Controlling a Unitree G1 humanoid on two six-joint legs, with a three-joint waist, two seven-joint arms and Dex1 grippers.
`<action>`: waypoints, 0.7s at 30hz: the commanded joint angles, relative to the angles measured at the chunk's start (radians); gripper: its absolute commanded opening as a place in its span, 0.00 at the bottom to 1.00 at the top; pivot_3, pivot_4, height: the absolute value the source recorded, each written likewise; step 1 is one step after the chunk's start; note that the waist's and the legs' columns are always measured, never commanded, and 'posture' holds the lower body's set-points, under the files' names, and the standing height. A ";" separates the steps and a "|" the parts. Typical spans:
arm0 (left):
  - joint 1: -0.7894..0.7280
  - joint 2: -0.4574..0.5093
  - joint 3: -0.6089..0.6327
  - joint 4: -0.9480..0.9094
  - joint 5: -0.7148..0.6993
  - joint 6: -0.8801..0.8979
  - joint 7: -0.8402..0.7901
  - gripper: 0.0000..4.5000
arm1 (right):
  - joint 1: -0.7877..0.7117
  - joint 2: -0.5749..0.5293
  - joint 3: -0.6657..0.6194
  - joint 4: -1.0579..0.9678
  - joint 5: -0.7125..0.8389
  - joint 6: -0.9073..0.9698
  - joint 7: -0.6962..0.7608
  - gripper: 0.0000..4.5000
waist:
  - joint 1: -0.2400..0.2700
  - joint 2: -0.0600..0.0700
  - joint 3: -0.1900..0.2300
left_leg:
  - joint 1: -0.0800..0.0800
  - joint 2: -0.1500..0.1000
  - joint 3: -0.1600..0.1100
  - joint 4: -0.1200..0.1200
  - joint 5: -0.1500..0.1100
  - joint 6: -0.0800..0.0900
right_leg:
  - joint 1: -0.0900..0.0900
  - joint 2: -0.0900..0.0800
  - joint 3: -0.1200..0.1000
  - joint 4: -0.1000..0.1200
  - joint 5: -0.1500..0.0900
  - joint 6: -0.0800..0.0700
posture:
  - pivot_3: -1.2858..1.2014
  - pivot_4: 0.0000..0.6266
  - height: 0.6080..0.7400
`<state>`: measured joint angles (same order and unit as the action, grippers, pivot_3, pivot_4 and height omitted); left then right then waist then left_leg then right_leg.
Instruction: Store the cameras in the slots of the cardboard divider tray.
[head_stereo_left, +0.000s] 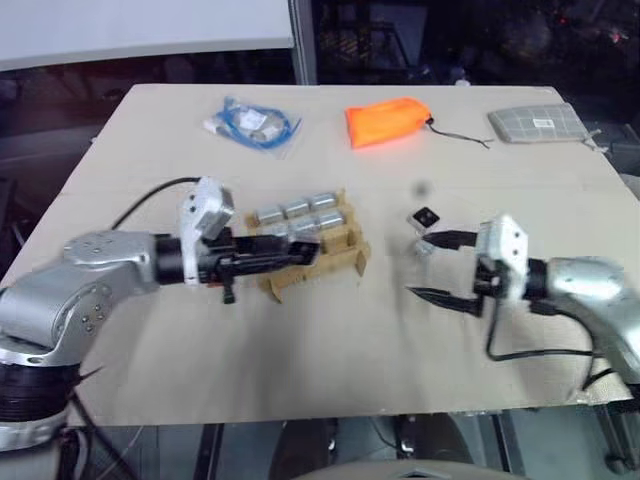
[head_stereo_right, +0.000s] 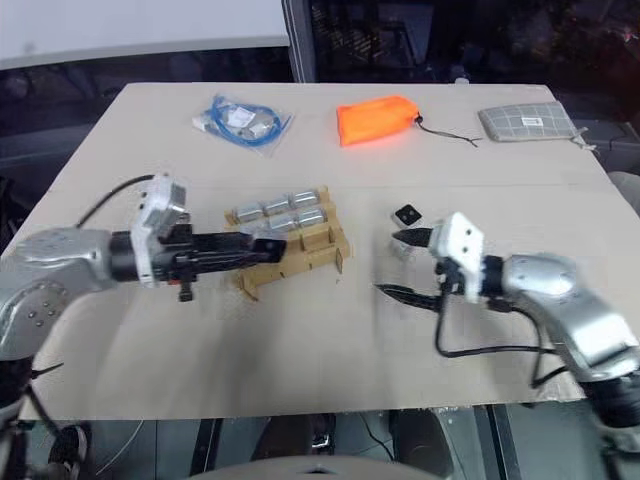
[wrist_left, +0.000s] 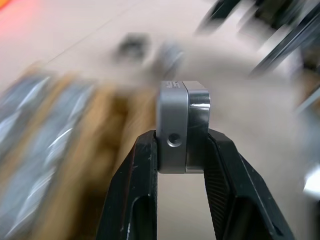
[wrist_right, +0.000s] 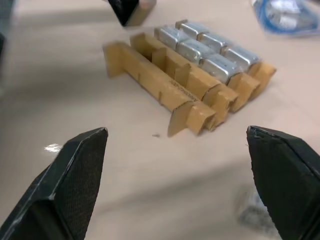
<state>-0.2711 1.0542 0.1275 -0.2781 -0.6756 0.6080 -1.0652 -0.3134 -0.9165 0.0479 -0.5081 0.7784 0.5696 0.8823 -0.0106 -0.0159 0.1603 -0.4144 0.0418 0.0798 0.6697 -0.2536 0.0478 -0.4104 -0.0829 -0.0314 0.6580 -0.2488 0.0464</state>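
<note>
At table centre: cardboard divider tray (head_stereo_left: 312, 245), brown slat grid, silvery cameras (head_stereo_left: 296, 210) lined in far rows, near slots bare. Left gripper (wrist_left: 182, 150) at tray's 9 o'clock edge, fingers clamped on single camera (wrist_left: 183, 127), silver block pinched between black pads. Right gripper (head_stereo_left: 428, 265) at tray's 3 o'clock, well apart, jaws spread wide, holding nothing. Loose camera (head_stereo_left: 425, 217), black face up, just beside right gripper at its 12 o'clock. Orange pouch (head_stereo_left: 387, 121) at tray's 1 o'clock, far side; bag of blue cable (head_stereo_left: 250, 122) at 11 o'clock.
</note>
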 joint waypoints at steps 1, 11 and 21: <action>-0.024 0.036 -0.022 0.060 0.135 -0.155 -0.068 0.15 | -0.092 -0.043 -0.096 -0.101 0.242 0.176 -0.036 0.98 | 0.001 0.000 0.000 | 0.000 0.000 0.000 0.000 0.000 0.000 | 0.000 0.000 0.000 0.000 0.000 0.000 | 0.52 0.24 1.00; -0.176 0.004 -0.152 0.230 0.307 -0.237 -0.171 0.15 | -0.303 -0.036 -0.057 -0.155 0.317 0.372 -0.210 0.98 | 0.012 -0.004 0.003 | -0.005 -0.001 0.001 0.001 -0.002 0.003 | -0.002 -0.001 -0.001 -0.001 0.002 0.004 | 0.52 0.24 1.00; -0.300 -0.002 -0.251 0.312 0.386 -0.194 -0.270 0.15 | -0.370 0.027 -0.071 -0.165 0.327 0.416 -0.318 0.98 | 0.012 -0.005 0.003 | -0.006 -0.002 0.001 0.001 -0.002 0.003 | -0.004 0.001 -0.001 -0.001 0.002 0.005 | 0.52 0.24 1.00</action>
<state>-0.5454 1.0444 -0.1214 0.0309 -0.3041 0.4079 -1.3117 -0.6595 -0.8948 0.0014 -0.6539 1.1057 0.9831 0.5802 0.0015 -0.0207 0.1635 -0.4208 0.0401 0.0805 0.6710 -0.2553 0.0508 -0.4140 -0.0820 -0.0320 0.6566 -0.2468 0.0516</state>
